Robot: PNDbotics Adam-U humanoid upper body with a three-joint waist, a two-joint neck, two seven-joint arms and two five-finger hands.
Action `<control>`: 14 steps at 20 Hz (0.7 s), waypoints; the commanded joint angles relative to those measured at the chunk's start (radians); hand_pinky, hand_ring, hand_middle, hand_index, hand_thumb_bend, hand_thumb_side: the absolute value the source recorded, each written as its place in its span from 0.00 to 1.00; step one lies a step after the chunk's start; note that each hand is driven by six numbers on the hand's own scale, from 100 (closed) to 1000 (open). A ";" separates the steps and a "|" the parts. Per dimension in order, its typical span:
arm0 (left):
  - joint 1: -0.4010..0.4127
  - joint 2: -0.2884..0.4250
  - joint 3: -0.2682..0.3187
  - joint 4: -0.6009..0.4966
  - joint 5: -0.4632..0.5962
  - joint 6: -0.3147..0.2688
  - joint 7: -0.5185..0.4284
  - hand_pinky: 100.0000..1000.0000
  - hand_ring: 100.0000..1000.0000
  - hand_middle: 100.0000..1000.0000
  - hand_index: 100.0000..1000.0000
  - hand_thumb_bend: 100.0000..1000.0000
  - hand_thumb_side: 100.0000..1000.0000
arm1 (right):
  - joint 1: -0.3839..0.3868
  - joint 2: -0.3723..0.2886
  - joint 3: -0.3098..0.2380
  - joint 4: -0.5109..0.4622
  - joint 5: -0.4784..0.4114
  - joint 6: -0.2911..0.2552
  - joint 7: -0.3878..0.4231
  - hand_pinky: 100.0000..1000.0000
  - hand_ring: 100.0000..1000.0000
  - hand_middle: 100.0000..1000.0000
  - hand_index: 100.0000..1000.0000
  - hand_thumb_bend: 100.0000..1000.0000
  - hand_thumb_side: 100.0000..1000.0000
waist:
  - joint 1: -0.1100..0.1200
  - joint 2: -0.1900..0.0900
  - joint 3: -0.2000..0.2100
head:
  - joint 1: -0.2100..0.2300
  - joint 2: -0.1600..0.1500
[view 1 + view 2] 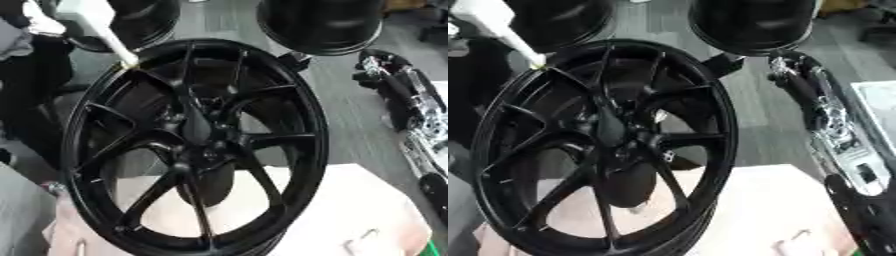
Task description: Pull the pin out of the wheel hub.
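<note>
- Left eye view shows a black alloy wheel (197,145) lying roughly flat, its spoked face up, its lower rim resting on a pale peach-coloured desk (350,210).
- Thin spokes run from the rim inward to the wheel hub (201,135) at the centre; the desk surface and grey floor (350,115) show through the gaps between them.
- Near the hub in the right eye view, a small pale glint (661,116) sits against a spoke; whether it is the pin cannot be told.
- A white block-shaped object (92,25) comes down from the upper left and touches the wheel's upper left rim.
- Two more black wheels (750,22) stand behind, on the floor.
- Along the right edge runs the robot's right arm (829,120), black with silver joints, well apart from the wheel's rim; its hand cannot be made out, so whether it is clenched or released cannot be told.
- The left hand is visible at the upper left.
</note>
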 commanded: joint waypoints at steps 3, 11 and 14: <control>0.092 0.170 0.087 -0.015 0.051 0.004 0.073 0.78 0.71 0.60 0.31 0.19 0.00 | -0.011 -0.039 -0.025 -0.023 -0.010 -0.007 -0.019 0.78 0.65 0.60 0.79 0.10 0.46 | -0.006 -0.014 0.007 | -0.006 -0.006; 0.311 0.301 0.138 -0.006 0.093 0.046 0.033 0.90 0.84 0.82 0.93 0.62 0.38 | -0.012 -0.034 -0.027 -0.026 -0.013 -0.007 -0.022 0.78 0.65 0.60 0.79 0.10 0.46 | -0.007 -0.010 -0.004 | 0.015 -0.009; 0.401 0.318 0.178 -0.039 0.076 0.045 0.035 0.90 0.84 0.81 0.93 0.64 0.40 | -0.013 -0.032 -0.025 -0.026 -0.013 -0.007 -0.020 0.78 0.65 0.60 0.79 0.10 0.46 | -0.005 -0.010 -0.013 | 0.024 -0.007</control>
